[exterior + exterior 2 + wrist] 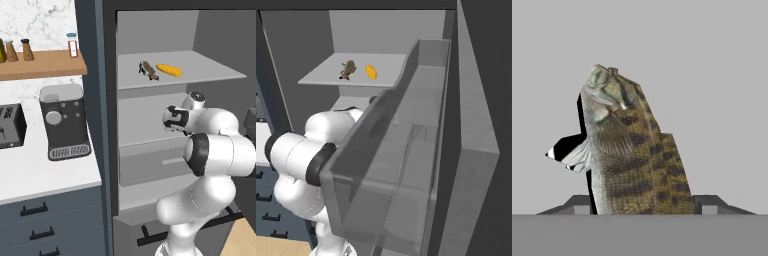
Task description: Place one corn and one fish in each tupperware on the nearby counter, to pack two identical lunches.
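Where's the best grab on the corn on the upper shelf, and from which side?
Mid-cob, closing across its narrow width. The corn lies flat on the shelf, slanted, more back to front than along the front edge, so probably come from the open front, above. The fish is between my fingers.

Fish (pixel 629 150) tail hidden low between the fingers (pixel 709 206).
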Controlling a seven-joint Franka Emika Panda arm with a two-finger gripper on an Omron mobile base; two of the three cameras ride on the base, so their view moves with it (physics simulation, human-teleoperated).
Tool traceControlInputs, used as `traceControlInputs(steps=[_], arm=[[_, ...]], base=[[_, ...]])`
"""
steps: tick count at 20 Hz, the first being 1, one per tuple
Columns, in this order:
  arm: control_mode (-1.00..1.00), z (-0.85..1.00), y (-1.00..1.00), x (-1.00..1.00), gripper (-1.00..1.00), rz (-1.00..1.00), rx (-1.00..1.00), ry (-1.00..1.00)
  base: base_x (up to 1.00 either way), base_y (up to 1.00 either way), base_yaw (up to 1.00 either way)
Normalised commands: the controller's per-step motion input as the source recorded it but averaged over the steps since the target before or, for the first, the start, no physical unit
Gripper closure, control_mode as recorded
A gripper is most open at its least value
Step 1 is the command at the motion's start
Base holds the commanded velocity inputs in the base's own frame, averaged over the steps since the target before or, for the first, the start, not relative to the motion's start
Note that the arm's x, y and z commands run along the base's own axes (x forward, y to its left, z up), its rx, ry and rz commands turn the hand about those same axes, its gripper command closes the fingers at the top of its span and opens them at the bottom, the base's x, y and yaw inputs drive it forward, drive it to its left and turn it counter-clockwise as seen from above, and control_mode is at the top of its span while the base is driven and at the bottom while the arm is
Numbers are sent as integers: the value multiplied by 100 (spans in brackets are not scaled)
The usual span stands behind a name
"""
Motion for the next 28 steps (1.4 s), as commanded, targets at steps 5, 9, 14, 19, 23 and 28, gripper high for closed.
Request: traceControlInputs(steps=[5, 9, 14, 19, 23, 28], arm=[[-100, 35, 26, -51, 100, -9, 0, -2], [-100, 64, 14, -62, 100, -3, 0, 0], [-100, 64, 2, -79, 100, 0, 0, 0], [-100, 56, 11, -83, 100, 0, 0, 0], [-100, 63, 22, -85, 100, 0, 0, 0], [-100, 57, 32, -95, 100, 0, 0, 5]], base=[[0, 0, 0], [0, 0, 0], [0, 0, 0], [0, 0, 0], [0, 0, 0], [0, 0, 0]])
